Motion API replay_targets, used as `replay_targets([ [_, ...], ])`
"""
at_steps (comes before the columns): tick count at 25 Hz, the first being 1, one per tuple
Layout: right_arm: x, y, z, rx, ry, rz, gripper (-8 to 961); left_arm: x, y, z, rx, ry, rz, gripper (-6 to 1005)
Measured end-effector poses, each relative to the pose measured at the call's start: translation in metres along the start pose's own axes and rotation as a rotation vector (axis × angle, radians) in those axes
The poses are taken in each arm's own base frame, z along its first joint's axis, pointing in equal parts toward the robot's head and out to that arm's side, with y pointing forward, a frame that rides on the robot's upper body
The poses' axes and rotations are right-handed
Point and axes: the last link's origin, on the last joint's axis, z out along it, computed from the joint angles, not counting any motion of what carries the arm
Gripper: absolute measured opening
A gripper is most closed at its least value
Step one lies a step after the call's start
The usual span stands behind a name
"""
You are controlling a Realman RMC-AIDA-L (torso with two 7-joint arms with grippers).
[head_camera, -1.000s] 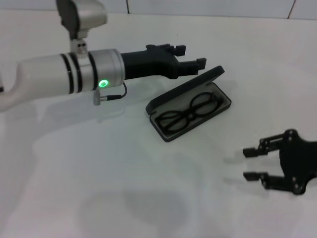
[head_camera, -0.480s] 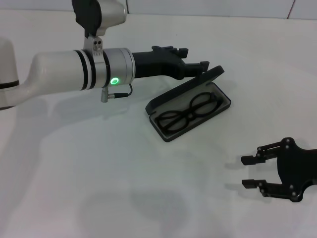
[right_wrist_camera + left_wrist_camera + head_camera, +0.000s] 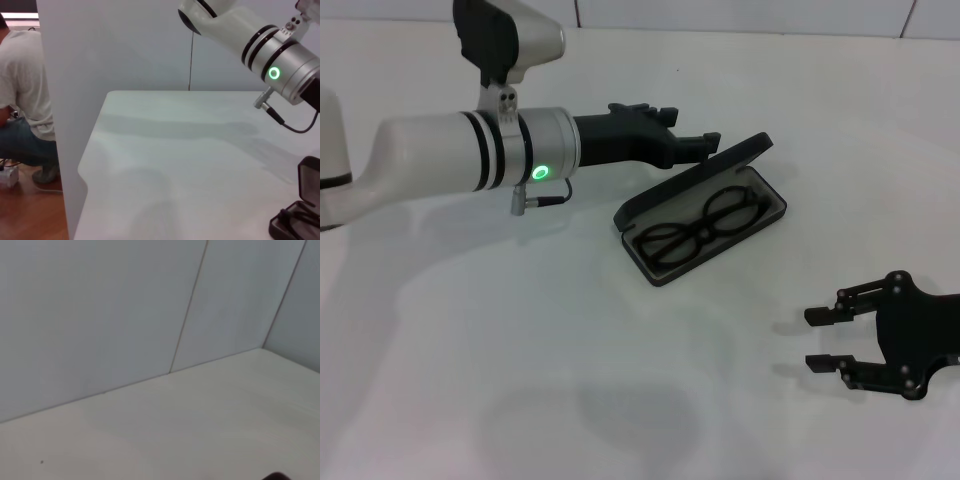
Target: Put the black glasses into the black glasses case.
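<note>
The thin black-framed glasses (image 3: 704, 231) lie inside the flat black hinged glasses case (image 3: 655, 270), which sits open on the white tabletop (image 3: 520, 340). The left end effector (image 3: 694, 143) hangs just behind the case's raised lid, its fingers wide apart. The right end effector (image 3: 823, 339) rests well away from the case, fingers partly open, holding nothing.
</note>
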Motion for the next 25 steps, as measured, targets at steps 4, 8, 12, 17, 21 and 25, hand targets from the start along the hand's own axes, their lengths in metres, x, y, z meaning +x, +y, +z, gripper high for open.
replay_targets([
  [4, -0.001, -0.001, 0.002, -0.006, 0.003, -0.004, 417, -0.007, 0.002, -0.002, -0.010, -0.010, -0.003, 790],
  [8, 0.000, -0.001, 0.001, -0.001, 0.003, 0.001, 432, -0.014, 0.014, 0.002, -0.059, -0.021, 0.032, 790],
  [12, 0.002, -0.003, 0.003, 0.005, 0.006, 0.010, 447, -0.022, 0.024, 0.003, -0.101, -0.025, 0.076, 790],
  [17, 0.002, -0.005, 0.004, 0.015, 0.012, 0.016, 466, -0.034, 0.034, 0.004, -0.142, -0.050, 0.138, 790],
  [21, 0.003, -0.005, 0.004, 0.016, 0.011, 0.017, 481, -0.039, 0.036, 0.002, -0.149, -0.050, 0.148, 790],
  [25, -0.002, -0.005, 0.003, 0.021, -0.030, 0.019, 496, -0.033, 0.045, -0.009, -0.228, 0.052, 0.155, 790],
])
